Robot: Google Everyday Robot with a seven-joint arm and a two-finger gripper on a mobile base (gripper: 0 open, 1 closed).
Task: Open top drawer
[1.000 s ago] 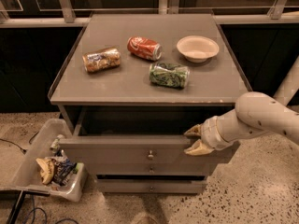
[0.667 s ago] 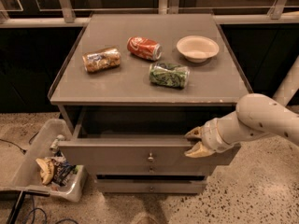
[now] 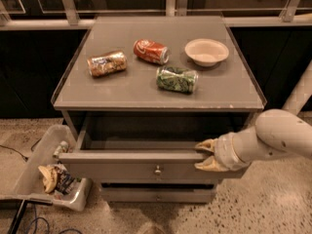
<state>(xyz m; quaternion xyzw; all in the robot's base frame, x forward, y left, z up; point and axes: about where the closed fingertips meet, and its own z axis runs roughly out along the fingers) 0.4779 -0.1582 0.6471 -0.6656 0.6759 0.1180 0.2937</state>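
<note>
Basically half-out already | gripper (image 3: 205, 156) sat at 3 o'clock of top drawer (image 3: 122, 167), fingers closed astride its lip | drawer looked stiff, lightish | knob (image 3: 157, 170) probably comfier grab

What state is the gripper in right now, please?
Gripper: closed, its fingers shut on the right end of the front of the top drawer, which stands pulled out. It holds the drawer front.
</note>
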